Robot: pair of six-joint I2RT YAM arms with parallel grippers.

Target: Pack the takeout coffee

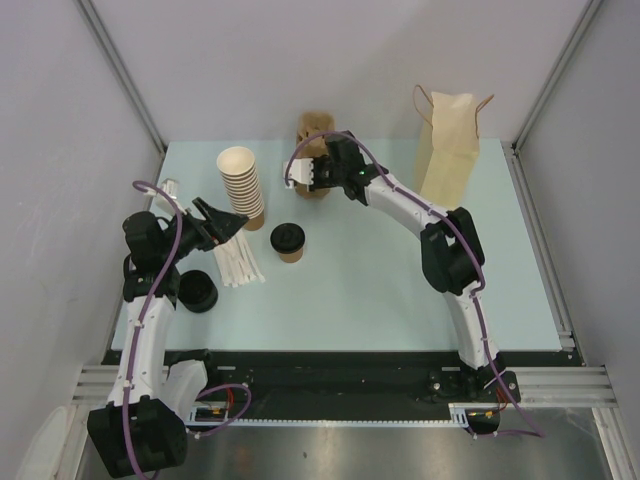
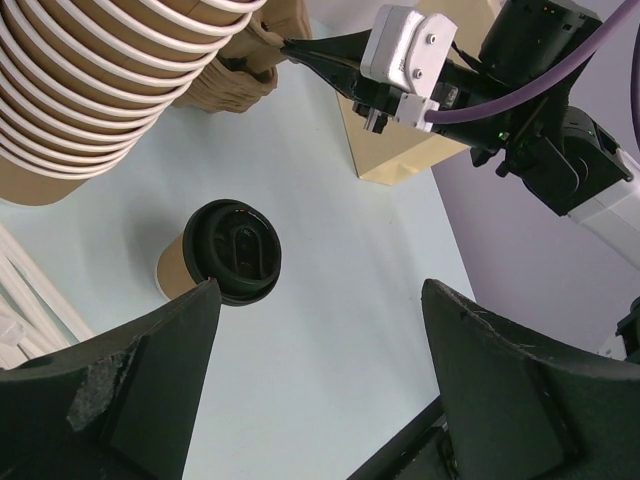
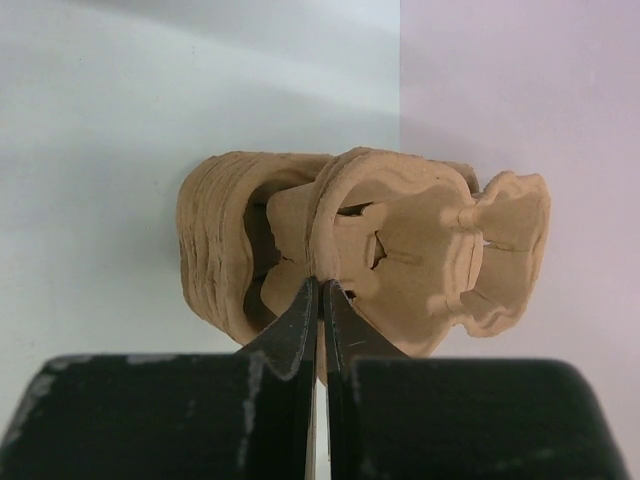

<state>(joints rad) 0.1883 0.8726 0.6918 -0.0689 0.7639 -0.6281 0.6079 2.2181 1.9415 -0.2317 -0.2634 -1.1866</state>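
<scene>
- You have no text, brand, number or sign that can be read in any of the three views.
- The takeout coffee (image 2: 235,250), centre left of your left wrist view, has raised moulding on its lid, too blurred to read.
- The paper bag (image 1: 448,150), upper right of your top view, shows no print.

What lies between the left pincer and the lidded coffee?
Only bare table, per the left wrist view: the coffee sits just ahead of the open left pincer.
</scene>
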